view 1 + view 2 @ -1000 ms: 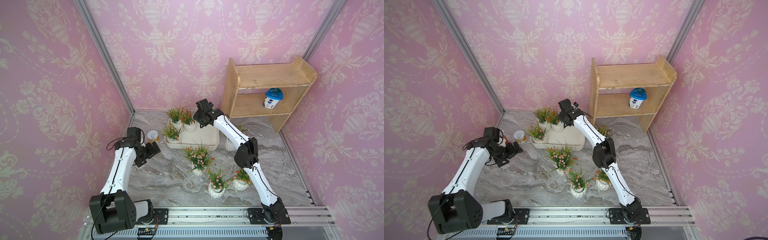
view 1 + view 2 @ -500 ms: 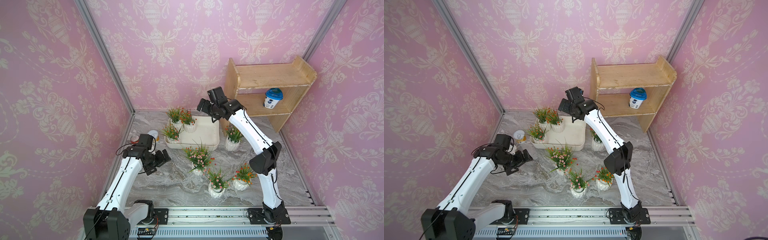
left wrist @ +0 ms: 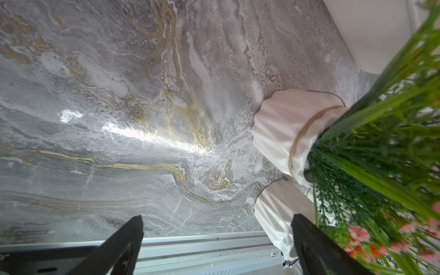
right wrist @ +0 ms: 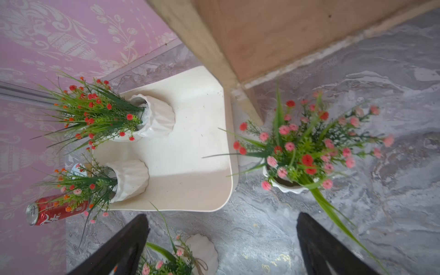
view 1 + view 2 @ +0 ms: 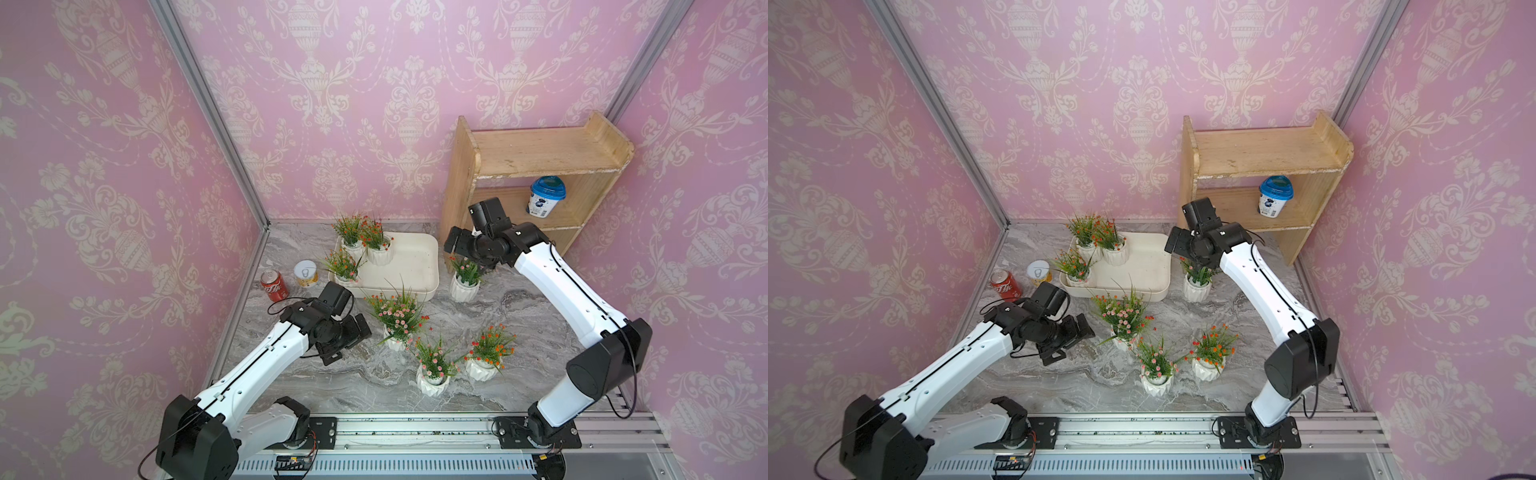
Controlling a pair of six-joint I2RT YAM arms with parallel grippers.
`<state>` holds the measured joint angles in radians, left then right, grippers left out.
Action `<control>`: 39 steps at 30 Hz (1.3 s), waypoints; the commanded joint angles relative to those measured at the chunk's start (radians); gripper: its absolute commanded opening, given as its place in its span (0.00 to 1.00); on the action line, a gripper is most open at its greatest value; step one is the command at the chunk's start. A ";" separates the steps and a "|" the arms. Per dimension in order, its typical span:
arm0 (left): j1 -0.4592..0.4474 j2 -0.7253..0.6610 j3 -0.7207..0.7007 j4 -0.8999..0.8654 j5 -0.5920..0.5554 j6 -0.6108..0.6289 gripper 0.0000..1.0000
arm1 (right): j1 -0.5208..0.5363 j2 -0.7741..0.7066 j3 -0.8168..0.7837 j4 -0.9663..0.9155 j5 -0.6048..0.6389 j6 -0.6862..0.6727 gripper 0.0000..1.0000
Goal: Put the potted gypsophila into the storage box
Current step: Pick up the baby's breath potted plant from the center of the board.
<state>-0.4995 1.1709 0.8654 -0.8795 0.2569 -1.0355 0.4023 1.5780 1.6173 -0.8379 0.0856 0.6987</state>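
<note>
Black fingers [image 3: 123,242] of the left gripper [image 3: 217,217] stand spread wide with nothing between them, low over bare grey marble. They are near the ribbed white pot of a pink-flowered potted gypsophila [image 5: 398,320], which stands on the bench [image 5: 519,332] just outside the near rim of the storage box [image 5: 415,257]. The right gripper [image 4: 222,215] is likewise spread and empty, raised over a second gypsophila pot [image 5: 464,282] that sits on the bench between the box's right side and the wooden shelf [image 5: 536,166]. Three more stand inside the box at its left end: a far-corner pot [image 5: 353,248], a red-flowered pot [image 5: 380,254] just beside it, and a near-corner pot [image 5: 344,278]. A front pot [image 5: 432,380] and an orange-flowered pot [image 5: 482,368] stand near each other toward the bench's front edge. A red cola can [image 5: 274,284] and a pull-tab tin [image 5: 306,273] stand by the bench's left edge, and a blue-lidded cup [image 5: 547,201] rests on the shelf in the far-right corner.
</note>
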 commanded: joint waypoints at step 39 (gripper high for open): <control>-0.152 0.420 0.270 0.033 -0.210 0.036 0.71 | -0.209 -0.347 -0.530 0.098 -0.073 -0.007 0.99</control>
<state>-0.6399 1.5700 1.1038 -0.8108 0.1017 -1.0355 0.2012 1.2198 1.0935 -0.7506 0.0284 0.7059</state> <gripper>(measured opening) 0.729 0.995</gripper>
